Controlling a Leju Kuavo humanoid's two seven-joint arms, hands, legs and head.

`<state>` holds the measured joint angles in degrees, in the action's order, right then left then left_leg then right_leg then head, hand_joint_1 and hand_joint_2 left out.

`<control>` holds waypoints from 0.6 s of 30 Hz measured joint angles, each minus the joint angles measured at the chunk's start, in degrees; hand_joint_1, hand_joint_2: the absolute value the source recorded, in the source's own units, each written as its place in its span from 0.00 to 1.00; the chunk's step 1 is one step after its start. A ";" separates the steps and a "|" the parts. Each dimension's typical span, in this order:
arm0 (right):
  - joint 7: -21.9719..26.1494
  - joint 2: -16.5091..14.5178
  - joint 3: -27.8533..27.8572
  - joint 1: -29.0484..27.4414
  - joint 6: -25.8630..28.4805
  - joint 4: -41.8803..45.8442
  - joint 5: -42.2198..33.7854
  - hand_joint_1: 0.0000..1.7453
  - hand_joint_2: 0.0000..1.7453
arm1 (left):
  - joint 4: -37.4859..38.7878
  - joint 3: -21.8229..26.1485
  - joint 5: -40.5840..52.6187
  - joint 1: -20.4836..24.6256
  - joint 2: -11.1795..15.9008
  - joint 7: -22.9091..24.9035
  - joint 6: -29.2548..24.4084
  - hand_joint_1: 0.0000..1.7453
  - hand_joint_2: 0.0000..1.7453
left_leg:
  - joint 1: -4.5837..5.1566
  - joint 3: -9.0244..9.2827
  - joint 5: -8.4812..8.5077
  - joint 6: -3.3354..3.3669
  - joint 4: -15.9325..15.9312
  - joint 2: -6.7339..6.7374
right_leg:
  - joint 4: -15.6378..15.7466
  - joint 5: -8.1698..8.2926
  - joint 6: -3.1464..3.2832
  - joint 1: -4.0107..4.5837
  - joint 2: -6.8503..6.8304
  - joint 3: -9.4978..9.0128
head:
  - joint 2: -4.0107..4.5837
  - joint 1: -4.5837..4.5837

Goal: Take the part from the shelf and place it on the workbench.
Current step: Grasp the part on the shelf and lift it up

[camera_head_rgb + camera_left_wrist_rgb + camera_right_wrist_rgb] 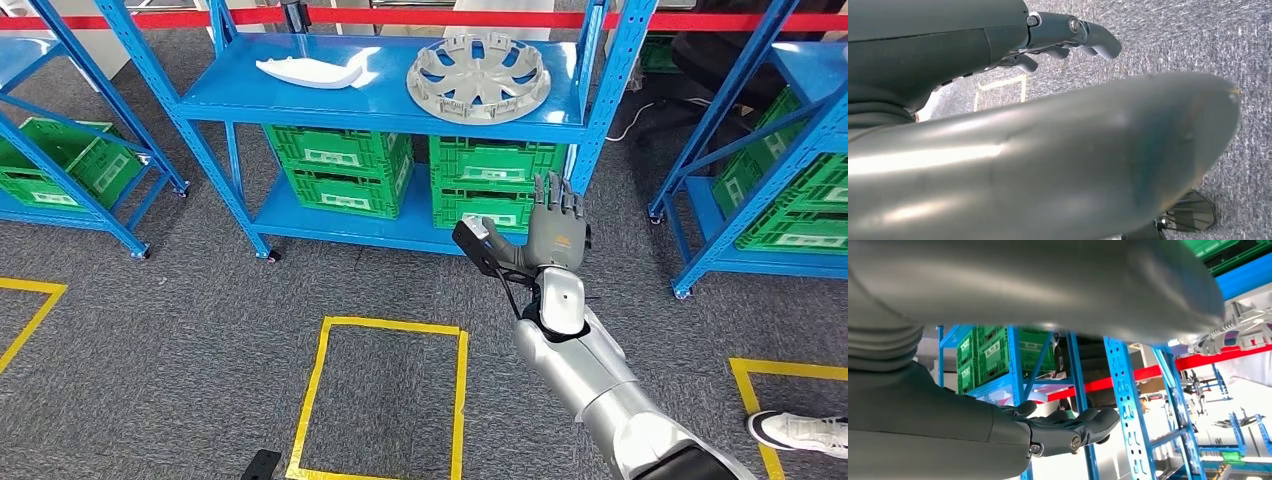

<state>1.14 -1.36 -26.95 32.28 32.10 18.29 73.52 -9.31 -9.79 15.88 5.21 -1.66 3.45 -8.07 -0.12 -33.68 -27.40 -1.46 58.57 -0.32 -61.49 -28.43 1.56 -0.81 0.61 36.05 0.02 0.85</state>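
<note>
On the blue shelf's (390, 108) top board lie a white curved part (308, 71) and, to its right, a grey wheel cover (478, 76). My right hand (548, 232) is raised in front of the shelf's lower level, below the wheel cover, palm toward the shelf. Its fingers point up and are spread, the thumb sticks out to the left, and it holds nothing. In the right wrist view its dark fingers (1073, 429) reach out bare, with blue shelf posts beyond them. My left hand (998, 45) hangs over the grey carpet, its fingers (1088, 35) extended and empty.
Green crates (345, 165) fill the shelf's bottom level. More blue racks with green crates stand at the left (60, 160) and right (790, 200). A yellow tape square (385, 400) marks the carpet before me. A person's white shoe (800, 432) is at the lower right.
</note>
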 joint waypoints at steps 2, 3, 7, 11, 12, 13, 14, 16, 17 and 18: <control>-0.07 0.00 0.00 0.02 -0.09 -0.01 0.06 0.00 0.00 | 0.01 0.00 0.04 0.00 0.00 0.02 -0.01 0.00 0.00 | 0.02 0.03 0.00 -0.47 -0.02 0.00 | 0.06 0.04 -0.05 -0.04 -0.05 -0.04 | -0.01 -0.01; -0.09 0.00 0.00 0.03 -0.13 -0.01 0.07 0.00 0.00 | 0.02 0.00 0.05 0.00 0.01 0.03 -0.02 0.00 0.00 | 0.03 0.01 -0.01 -0.56 -0.01 -0.01 | 0.11 0.07 -0.11 -0.07 -0.07 -0.08 | -0.01 -0.02; -0.09 0.00 0.00 0.06 -0.26 -0.01 0.11 0.00 0.00 | 0.02 0.02 0.04 0.00 0.01 0.25 -0.02 0.00 0.00 | 0.05 -0.03 -0.01 -0.55 0.05 -0.01 | 0.34 0.23 -0.36 -0.10 -0.08 -0.20 | 0.01 -0.02; -0.09 0.00 0.00 0.09 -0.40 0.00 0.16 0.00 0.00 | 0.02 0.02 -0.03 0.00 0.02 0.33 -0.02 0.00 0.00 | 0.05 -0.04 -0.01 -0.53 0.06 -0.01 | 0.57 0.35 -0.55 -0.10 -0.08 -0.33 | 0.00 -0.02; -0.09 0.00 0.00 0.09 -0.42 0.01 0.16 0.00 0.00 | 0.02 0.02 -0.05 0.00 0.02 0.33 -0.02 0.00 0.00 | 0.05 -0.04 0.00 -0.52 0.06 -0.01 | 0.62 0.38 -0.58 -0.10 -0.08 -0.36 | 0.00 -0.02; -0.09 0.00 0.00 0.09 -0.43 0.00 0.16 0.00 0.00 | 0.02 0.02 -0.07 0.00 0.02 0.33 -0.02 0.00 0.00 | 0.05 -0.04 0.00 -0.51 0.06 -0.01 | 0.66 0.39 -0.61 -0.10 -0.08 -0.38 | 0.00 -0.02; -0.09 0.00 0.00 0.10 -0.43 0.00 0.17 0.00 0.00 | 0.02 0.02 -0.08 0.00 0.02 0.33 -0.02 0.00 0.00 | 0.05 -0.04 0.01 -0.50 0.06 -0.01 | 0.69 0.41 -0.63 -0.10 -0.08 -0.40 | 0.00 -0.02; -0.06 0.00 0.00 0.10 -0.44 -0.01 0.20 0.00 0.00 | 0.01 0.02 -0.10 -0.01 0.02 0.33 0.01 0.00 0.00 | 0.05 -0.04 0.01 -0.47 0.06 -0.01 | 0.73 0.43 -0.67 -0.10 -0.08 -0.43 | 0.00 -0.02; -0.01 0.00 0.00 0.11 -0.46 0.00 0.24 0.00 0.00 | 0.01 0.02 -0.11 -0.01 0.02 0.33 0.08 0.00 0.00 | 0.05 -0.04 0.01 -0.47 0.07 -0.01 | 0.75 0.44 -0.68 -0.11 -0.08 -0.44 | 0.01 -0.02; 0.03 0.00 0.00 0.11 -0.48 0.00 0.27 0.00 0.00 | 0.01 0.03 -0.13 -0.01 0.02 0.33 0.16 0.00 0.00 | 0.05 -0.04 0.01 -0.46 0.07 -0.01 | 0.77 0.45 -0.69 -0.11 -0.08 -0.45 | 0.01 -0.02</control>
<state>1.17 -1.36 -26.95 32.39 31.62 18.29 73.79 -9.30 -9.76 15.75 5.20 -1.64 3.78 -7.91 -0.07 -33.72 -27.39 -1.92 58.64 -0.33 -60.72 -27.99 0.87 -0.92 0.53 35.60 0.02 0.83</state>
